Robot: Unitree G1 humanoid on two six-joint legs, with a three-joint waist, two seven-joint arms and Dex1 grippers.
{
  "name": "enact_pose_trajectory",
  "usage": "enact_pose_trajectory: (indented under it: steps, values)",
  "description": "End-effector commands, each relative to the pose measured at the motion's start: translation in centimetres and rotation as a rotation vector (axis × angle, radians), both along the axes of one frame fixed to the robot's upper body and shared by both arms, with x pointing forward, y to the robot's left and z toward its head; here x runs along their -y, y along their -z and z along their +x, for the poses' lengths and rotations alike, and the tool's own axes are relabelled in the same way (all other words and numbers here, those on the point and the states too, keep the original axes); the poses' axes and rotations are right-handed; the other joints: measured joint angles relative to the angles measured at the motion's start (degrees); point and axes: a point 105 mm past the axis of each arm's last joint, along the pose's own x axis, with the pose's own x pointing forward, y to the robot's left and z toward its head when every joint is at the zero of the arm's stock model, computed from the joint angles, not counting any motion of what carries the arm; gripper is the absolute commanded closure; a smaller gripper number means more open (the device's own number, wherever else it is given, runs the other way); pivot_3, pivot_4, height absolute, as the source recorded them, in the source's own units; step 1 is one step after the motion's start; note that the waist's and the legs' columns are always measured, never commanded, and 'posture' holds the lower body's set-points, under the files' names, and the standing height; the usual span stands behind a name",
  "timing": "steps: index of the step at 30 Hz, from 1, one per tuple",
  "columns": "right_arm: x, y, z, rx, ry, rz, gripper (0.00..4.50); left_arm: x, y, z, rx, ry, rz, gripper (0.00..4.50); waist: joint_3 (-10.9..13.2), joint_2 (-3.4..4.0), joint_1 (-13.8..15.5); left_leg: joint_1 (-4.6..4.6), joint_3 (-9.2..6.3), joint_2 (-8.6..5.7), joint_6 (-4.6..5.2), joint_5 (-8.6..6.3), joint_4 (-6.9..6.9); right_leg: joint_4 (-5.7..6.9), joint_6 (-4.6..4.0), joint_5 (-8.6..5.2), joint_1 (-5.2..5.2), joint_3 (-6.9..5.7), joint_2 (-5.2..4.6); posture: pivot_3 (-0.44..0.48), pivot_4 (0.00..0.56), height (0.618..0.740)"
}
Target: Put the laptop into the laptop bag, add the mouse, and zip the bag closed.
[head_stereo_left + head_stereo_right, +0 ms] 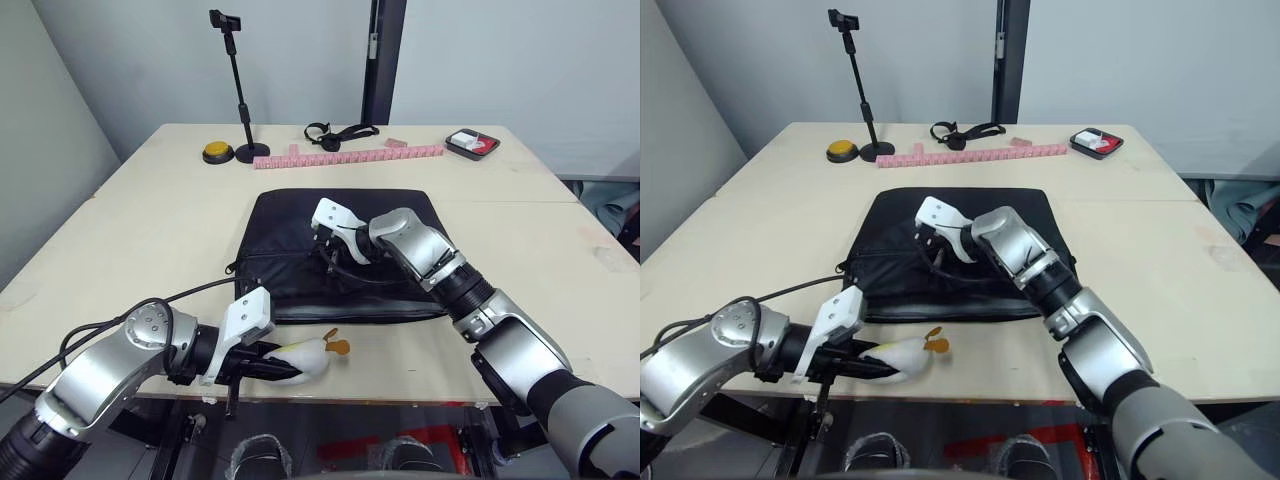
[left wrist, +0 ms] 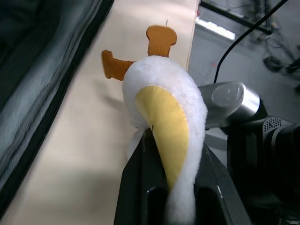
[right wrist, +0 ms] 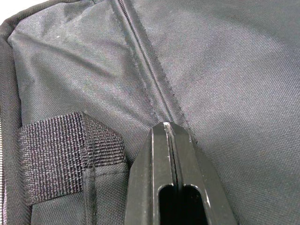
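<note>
Fingers of the left gripper (image 2: pixel 180 197) pinch a plush duck (image 1: pixel 308 356), hiding its lower end. Right gripper (image 3: pixel 171 133), jaws pressed together, rests on the bag (image 1: pixel 290 225).

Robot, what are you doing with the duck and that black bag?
The left end effector is shut on the white plush duck at the near edge of the table, just in front of the laptop bag. The right end effector is shut, its tip pressed on the bag's top by a zipper seam and a strap handle. The bag lies flat in the middle of the table.
</note>
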Motion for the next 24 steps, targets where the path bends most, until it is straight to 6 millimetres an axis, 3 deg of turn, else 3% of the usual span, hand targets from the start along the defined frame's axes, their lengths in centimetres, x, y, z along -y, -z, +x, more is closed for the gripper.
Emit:
enact_pose_trajectory:
  steps: [1,8,14,20,24]
  values:
    - [1.7,0.8,0.9,-0.003,0.075,-0.058,4.5,1.7,-0.3,1.2,-0.006,0.061,-0.083,4.46,0.0,0.0,0.14,0.01,0.0,0.0,0.0,0.0,0.01,0.01,-0.01,0.01,0.01,0.01,0.01,0.0,0.15,0.739]
    - [2.0,0.7,0.9,-0.002,0.088,-0.063,4.5,5.8,0.1,3.1,-0.03,0.214,-0.164,4.46,-0.02,0.0,0.5,0.07,0.09,-0.02,0.0,0.01,0.04,0.01,-0.03,0.02,0.03,0.15,0.02,0.0,0.15,0.739]
    - [2.4,0.7,0.9,-0.004,0.106,-0.064,4.5,8.7,-0.4,3.2,-0.087,0.31,-0.269,4.46,-0.02,-0.01,0.6,0.17,0.26,-0.04,0.02,0.03,0.1,-0.08,-0.02,0.02,0.03,0.57,0.09,0.0,0.15,0.739]
    - [2.3,0.7,0.8,-0.006,0.107,-0.063,4.5,10.5,-1.8,3.5,-0.137,0.338,-0.364,4.46,-0.02,-0.01,0.64,0.3,0.48,-0.03,0.04,0.02,0.09,-0.09,-0.02,0.03,0.03,0.77,0.11,0.0,0.15,0.739]
    - [2.3,0.5,1.0,-0.003,0.111,-0.057,4.5,10.1,-1.6,3.4,-0.155,0.328,-0.348,4.46,-0.02,-0.01,0.53,0.32,0.55,-0.03,0.05,0.02,0.08,-0.1,-0.02,0.03,0.01,0.82,0.11,0.0,0.15,0.739]
